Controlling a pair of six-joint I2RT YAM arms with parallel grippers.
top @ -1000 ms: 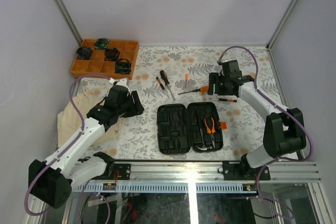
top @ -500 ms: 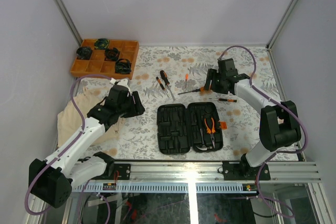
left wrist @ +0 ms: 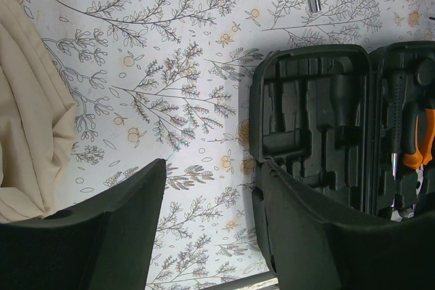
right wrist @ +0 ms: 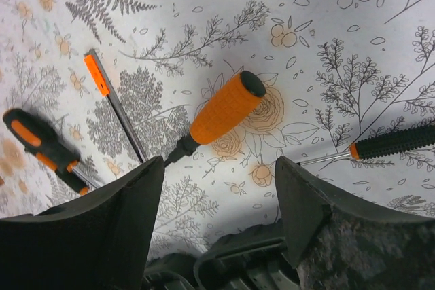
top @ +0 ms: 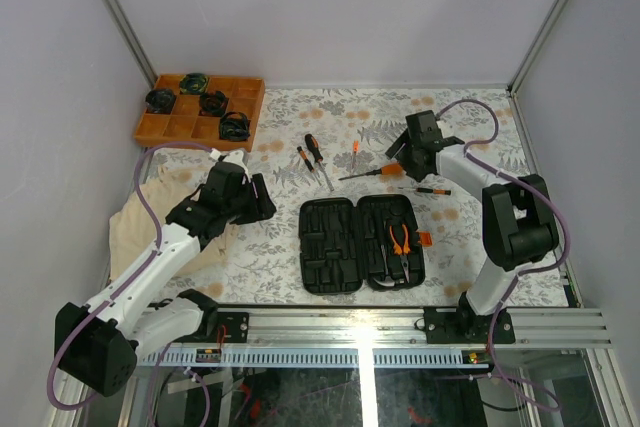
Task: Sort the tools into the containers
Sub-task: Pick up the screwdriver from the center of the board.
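Floral-printed worktop (top: 470,237) between pale walls, with the black tool case (top: 328,245) lying open near the front edge and both arms poised over the surface.

The right jaws stand wide and empty over an orange-handled screwdriver (right wrist: 225,108). In the wrist view its handle lies between the two fingers (right wrist: 102,222), though how close they are to the worktop is hard to judge. A black-handled screwdriver (right wrist: 397,142) lies just beside it, and three smaller screwdrivers (top: 314,147) lie loose behind the case. The left jaws are also parted and hold nothing, above bare worktop just left of the case. The pliers (top: 400,242) sit in the case's right half. An orange tray (top: 150,132) with dark coiled items (top: 212,102) occupies the far left corner, and a beige cloth (top: 130,222) lies under the left arm.
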